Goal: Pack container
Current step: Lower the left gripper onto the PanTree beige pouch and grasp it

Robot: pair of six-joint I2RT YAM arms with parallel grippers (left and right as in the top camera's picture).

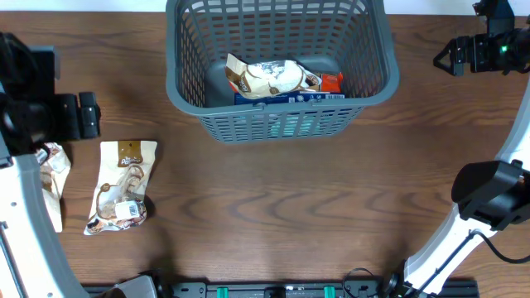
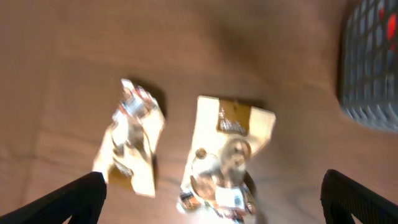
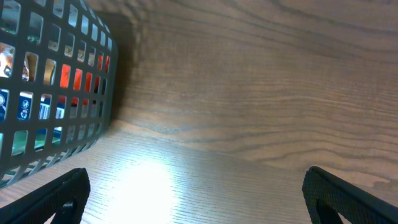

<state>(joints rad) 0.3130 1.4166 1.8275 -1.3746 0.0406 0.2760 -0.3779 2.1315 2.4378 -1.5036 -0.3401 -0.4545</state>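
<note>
The dark grey slotted basket [image 1: 281, 116] stands at the back middle of the table. It holds a white-brown packet [image 1: 269, 76], a blue box [image 1: 290, 98] and a red packet [image 1: 331, 81]. A white-brown snack packet [image 1: 124, 186] lies flat at the left. A second crumpled packet [image 1: 54, 165] lies beside it, partly under my left arm. My left gripper [image 1: 88, 114] is open and empty, above and behind these two. In the blurred left wrist view both packets, the crumpled one [image 2: 132, 142] and the flat one [image 2: 227, 155], lie ahead of the jaws [image 2: 212, 190]. My right gripper [image 1: 445, 56] is open and empty, to the right of the basket [image 3: 56, 81].
The table is dark brown wood [image 1: 315, 207]. My right arm's base [image 1: 493, 194] stands at the front right. The left arm's white link [image 1: 25, 215] runs along the left edge. A basket corner [image 2: 373, 62] shows at the left wrist view's top right.
</note>
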